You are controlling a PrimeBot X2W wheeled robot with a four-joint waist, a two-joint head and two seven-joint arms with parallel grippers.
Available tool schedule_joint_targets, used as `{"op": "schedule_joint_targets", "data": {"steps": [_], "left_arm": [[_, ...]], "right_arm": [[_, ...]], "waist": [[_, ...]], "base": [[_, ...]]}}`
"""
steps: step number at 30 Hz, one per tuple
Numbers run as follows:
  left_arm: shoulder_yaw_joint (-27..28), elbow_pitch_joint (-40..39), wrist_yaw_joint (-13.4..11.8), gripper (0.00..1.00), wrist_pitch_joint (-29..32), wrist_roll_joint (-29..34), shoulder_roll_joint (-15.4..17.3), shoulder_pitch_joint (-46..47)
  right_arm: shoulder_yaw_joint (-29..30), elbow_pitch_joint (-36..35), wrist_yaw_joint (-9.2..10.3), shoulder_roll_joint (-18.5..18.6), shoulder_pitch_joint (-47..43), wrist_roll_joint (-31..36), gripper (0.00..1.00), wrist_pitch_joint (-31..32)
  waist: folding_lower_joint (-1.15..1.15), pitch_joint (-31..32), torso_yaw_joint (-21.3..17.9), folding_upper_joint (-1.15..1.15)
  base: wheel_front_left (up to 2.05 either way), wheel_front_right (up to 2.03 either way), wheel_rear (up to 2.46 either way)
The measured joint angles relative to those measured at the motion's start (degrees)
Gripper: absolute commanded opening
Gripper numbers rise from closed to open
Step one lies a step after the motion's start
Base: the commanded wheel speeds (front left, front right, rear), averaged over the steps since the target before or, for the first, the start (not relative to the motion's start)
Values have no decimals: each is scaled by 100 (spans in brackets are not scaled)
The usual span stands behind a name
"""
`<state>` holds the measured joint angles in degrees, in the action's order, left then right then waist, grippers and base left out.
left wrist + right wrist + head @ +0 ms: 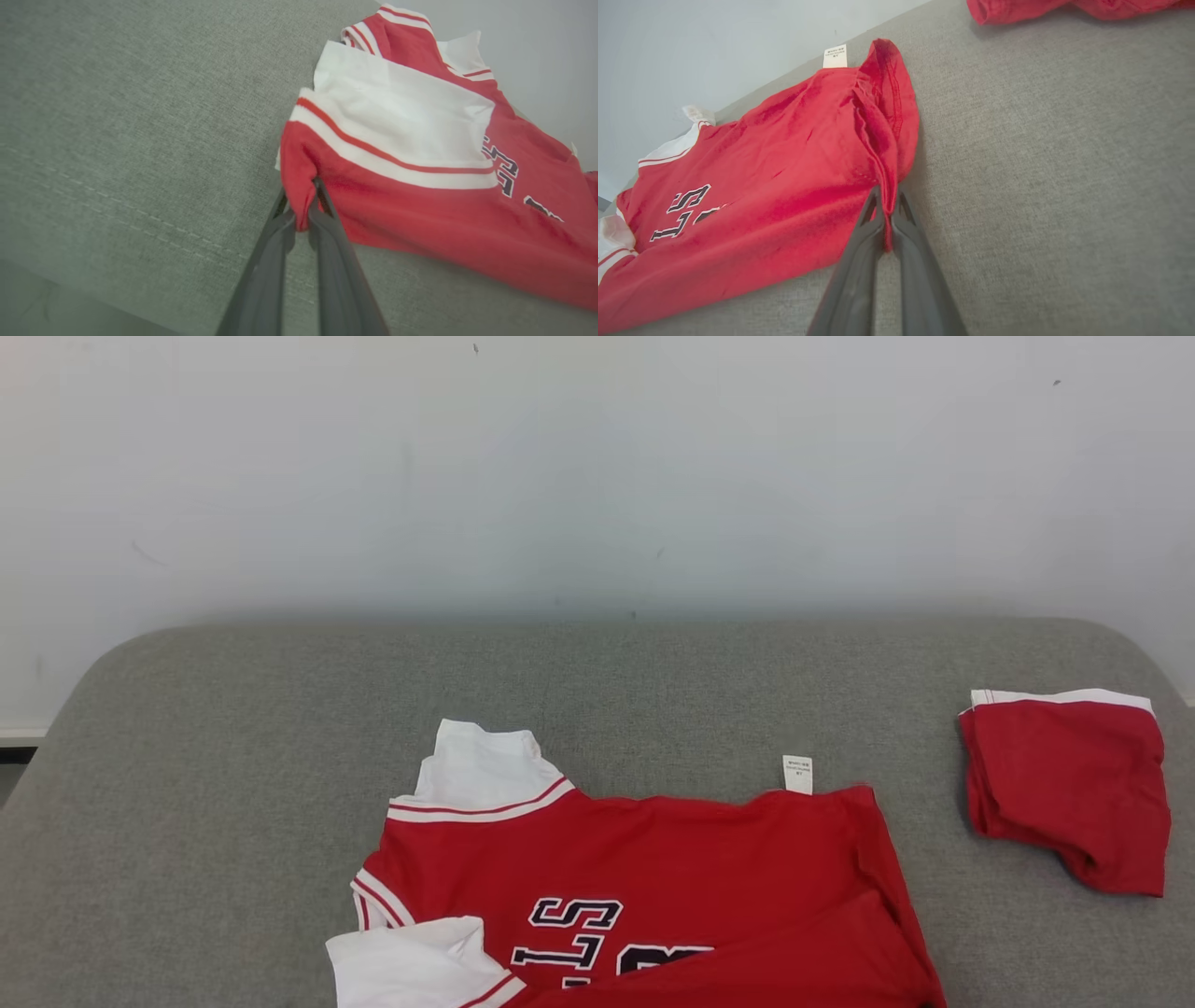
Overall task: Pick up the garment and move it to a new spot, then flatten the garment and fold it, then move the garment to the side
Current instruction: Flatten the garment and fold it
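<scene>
Near the front edge of the couch point(280, 728), my left claw point(301, 200) and right claw point(888, 205) each pinch an edge of the garment point(653, 859), which looks soft, light and limp.

The red jersey point(653, 859) carries black block lettering point(569, 933) edged in white across its chest. In the head view an "S" reads clearly, with an "L" just below it; further characters are cut off by a fold and the frame edge. The right wrist view gives the same "S" and "L" point(686, 210). A white care label point(797, 774) at the hem bears print too small to read.
</scene>
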<state>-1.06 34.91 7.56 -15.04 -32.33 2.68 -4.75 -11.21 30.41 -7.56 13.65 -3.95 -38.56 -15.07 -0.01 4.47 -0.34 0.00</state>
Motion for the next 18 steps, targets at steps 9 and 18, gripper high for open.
{"op": "schedule_joint_targets", "data": {"steps": [9,18], "left_arm": [[-19,31,-2,100,0,115,12,12],[559,-635,-49,100,-1,823,12,153]], "right_arm": [[252,78,0,-96,-84,254,100,-1],[844,-175,0,-105,230,727,100,-4]], "waist": [[1,-70,14,0],[1,-296,35,0]], "base": [[0,0,0],[0,0,0]]}}
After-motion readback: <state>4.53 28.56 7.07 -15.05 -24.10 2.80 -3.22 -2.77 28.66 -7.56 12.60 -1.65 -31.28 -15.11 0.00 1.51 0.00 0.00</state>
